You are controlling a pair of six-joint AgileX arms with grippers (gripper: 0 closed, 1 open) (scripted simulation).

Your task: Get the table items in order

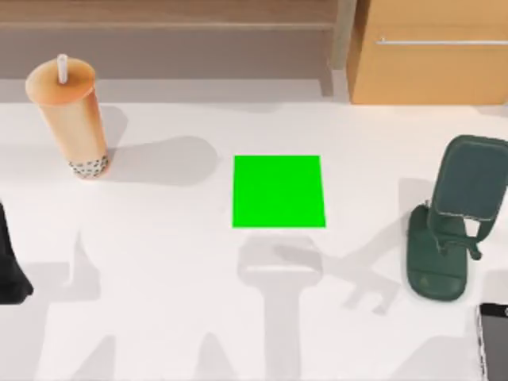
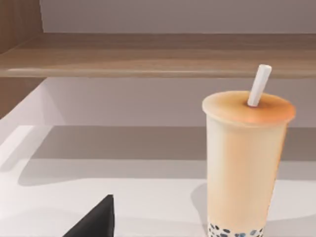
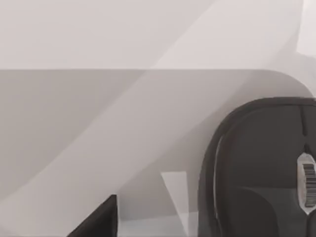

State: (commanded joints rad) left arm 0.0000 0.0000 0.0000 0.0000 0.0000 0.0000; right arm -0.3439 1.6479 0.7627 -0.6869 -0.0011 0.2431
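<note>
While the left arm (image 1: pixel 9 266) sits at the left edge of the table (image 1: pixel 159 317), a dark part of the left gripper (image 2: pixel 103 222) pokes into the left wrist view. Can't tell whether it is apart or together. It is clamped on nothing I can see.

Going left to right on the tabletop:
- Bubble-tea cup (image 1: pixel 70 115): far left corner, upright, standing free on the white surface. White straw (image 1: pixel 62 67) sticks up through the lid, dark pearls (image 1: pixel 89 167) sit at the bottom. The left wrist view looks straight at it, with the gripper part near it but apart.
- Bright green square mat (image 1: pixel 278 191): centre of the table, flat, nothing on it. Well apart from the cup.
- Dark green phone stand (image 1: pixel 452 226): right side, oval base on the table, backrest tilted up toward the far edge, cradle bare.
- Smartphone (image 1: pixel 494 341): near right corner, lying flat, grey screen up with a pale rim, cut off by the frame edge. Just beside the stand base on its near side, not touching it.
- Tan wooden cabinet (image 1: pixel 429 55): behind the table at the far right.

Right gripper (image 3: pixel 98 219): a dark part of it hangs low over the white surface, close to a dark rounded item (image 3: pixel 256 173). That item is a mouse. Can't tell the gripper's state, and there is no visible contact with the item.
</note>
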